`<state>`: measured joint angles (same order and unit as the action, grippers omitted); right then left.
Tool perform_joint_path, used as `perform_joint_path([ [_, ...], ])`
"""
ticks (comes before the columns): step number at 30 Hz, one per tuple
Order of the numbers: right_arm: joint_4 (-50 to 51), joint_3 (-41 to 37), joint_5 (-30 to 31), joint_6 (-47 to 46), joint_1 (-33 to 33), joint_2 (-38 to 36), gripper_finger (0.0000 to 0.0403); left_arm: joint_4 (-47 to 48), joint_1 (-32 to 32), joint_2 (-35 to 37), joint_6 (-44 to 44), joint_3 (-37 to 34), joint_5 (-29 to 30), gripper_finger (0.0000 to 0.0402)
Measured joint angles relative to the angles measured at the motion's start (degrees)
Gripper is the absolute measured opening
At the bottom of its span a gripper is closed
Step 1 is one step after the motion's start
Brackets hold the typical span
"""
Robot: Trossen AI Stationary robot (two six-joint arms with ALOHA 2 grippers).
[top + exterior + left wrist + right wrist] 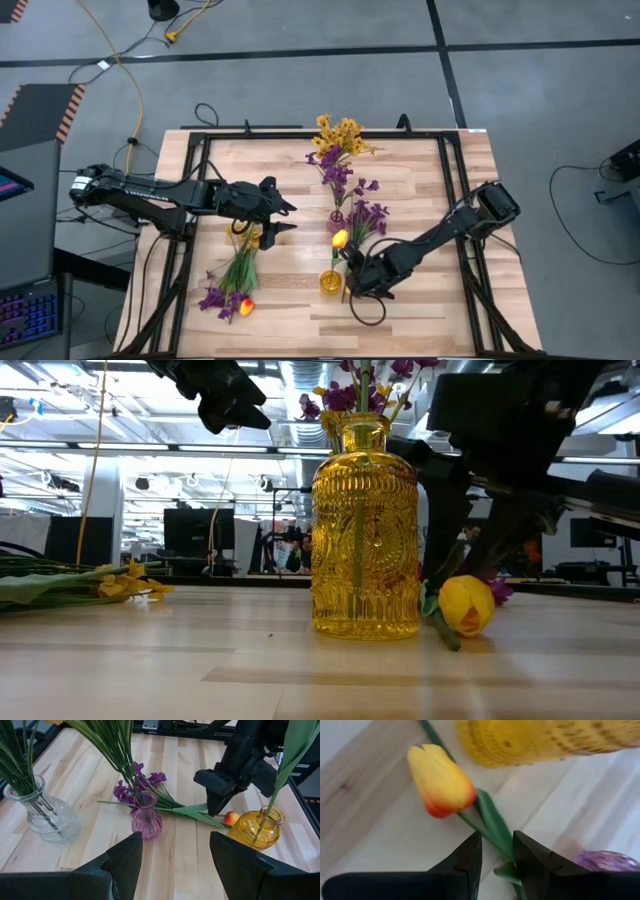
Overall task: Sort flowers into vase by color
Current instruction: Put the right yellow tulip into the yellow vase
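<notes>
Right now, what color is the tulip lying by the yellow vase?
Yellow, turning orange-red at its base; the tulip shows best in the right wrist view.

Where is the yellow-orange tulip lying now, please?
The yellow-orange tulip lies on the table right beside the yellow vase, on its right in the low view, with the right gripper closing around its stem.

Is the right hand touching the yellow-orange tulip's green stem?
Cannot tell: right wrist view shows the right hand straddling the tulip's green stem, contact unclear.
</notes>
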<state>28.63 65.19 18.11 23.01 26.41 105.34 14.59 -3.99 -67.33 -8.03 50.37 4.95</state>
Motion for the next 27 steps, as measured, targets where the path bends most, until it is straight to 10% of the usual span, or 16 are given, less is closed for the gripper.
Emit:
perform_joint_path([
  [27, 1.0, 0.0, -3.1, 4.5, 0.4, 1.9, 0.0122, 0.1, 0.0, 0.0, -0.1, 0.0, -0.1, 0.0219],
])
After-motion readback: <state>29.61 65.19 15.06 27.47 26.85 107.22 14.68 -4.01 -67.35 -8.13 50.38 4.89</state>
